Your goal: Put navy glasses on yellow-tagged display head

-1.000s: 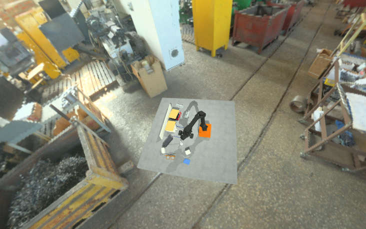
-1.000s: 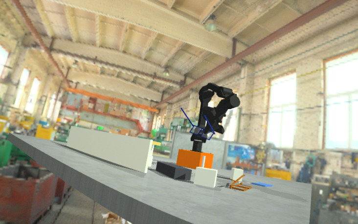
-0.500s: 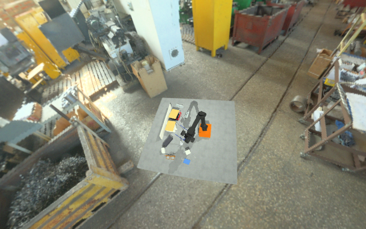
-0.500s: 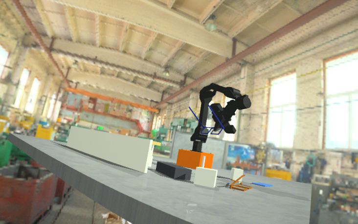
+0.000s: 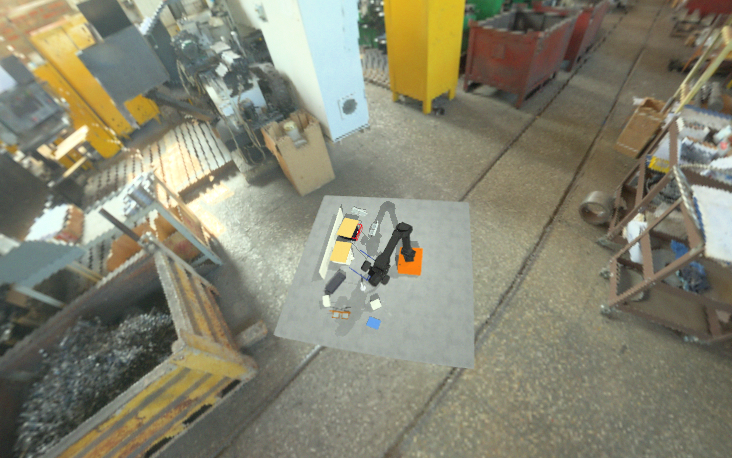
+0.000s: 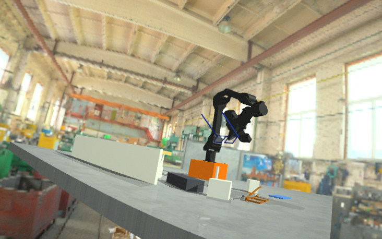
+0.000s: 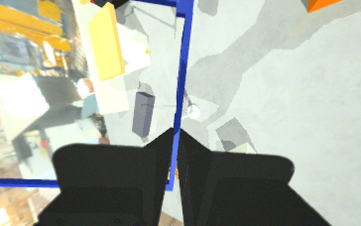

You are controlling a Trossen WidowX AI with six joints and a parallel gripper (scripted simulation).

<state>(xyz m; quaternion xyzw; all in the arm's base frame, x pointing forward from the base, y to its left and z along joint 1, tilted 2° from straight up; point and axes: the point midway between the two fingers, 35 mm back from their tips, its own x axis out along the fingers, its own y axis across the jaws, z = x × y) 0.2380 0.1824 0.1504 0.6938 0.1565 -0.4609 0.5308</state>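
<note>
My gripper [image 5: 370,275] [image 6: 232,137] [image 7: 175,132] is shut on the navy glasses [image 6: 209,124] [image 7: 181,79] and holds them high above the table. In the wrist view the front frame runs lengthwise through the fingertips; in the exterior view both temples point up and to the left. A white display head [image 7: 135,56] with a small yellow tag [image 7: 147,51] stands under a tan board [image 5: 341,252] [image 7: 105,42], left of the glasses. The other head is mostly hidden under a second tan board [image 5: 349,227], with red and black beside it.
A cream wall [image 5: 329,251] [image 6: 118,157] stands behind the heads. A dark box [image 5: 335,282] [image 6: 184,181] [image 7: 144,115], white blocks [image 5: 375,302] [image 6: 219,189], orange glasses [image 5: 340,314] and a blue pad [image 5: 373,322] [image 6: 279,196] are on the table. The arm's base is orange [image 5: 410,264] [image 6: 198,169].
</note>
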